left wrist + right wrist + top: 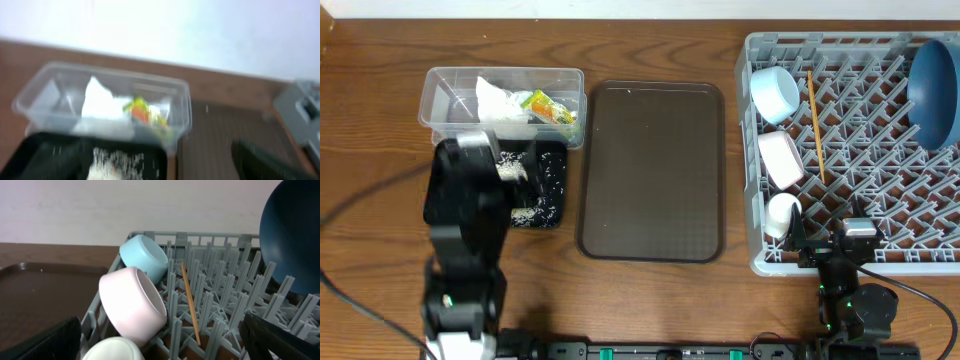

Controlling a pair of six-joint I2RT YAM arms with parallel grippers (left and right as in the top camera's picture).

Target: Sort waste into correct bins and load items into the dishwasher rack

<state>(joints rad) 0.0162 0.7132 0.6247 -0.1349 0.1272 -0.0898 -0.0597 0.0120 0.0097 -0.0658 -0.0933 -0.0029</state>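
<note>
No legible text, number, brand or sign appears in any view. The small yellow-green-orange snack wrapper (551,107), lying in the clear plastic rectangular tub (445,95), carries coloured print. This print is too small in the overhead view and too blurred in the left wrist view to be read.

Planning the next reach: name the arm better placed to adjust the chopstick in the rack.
Right, probably. The right claw, open, sits at the rack's near corner beside the white cup, chopstick just ahead. The left claw hangs over the black tray, across the brown tray.
</note>
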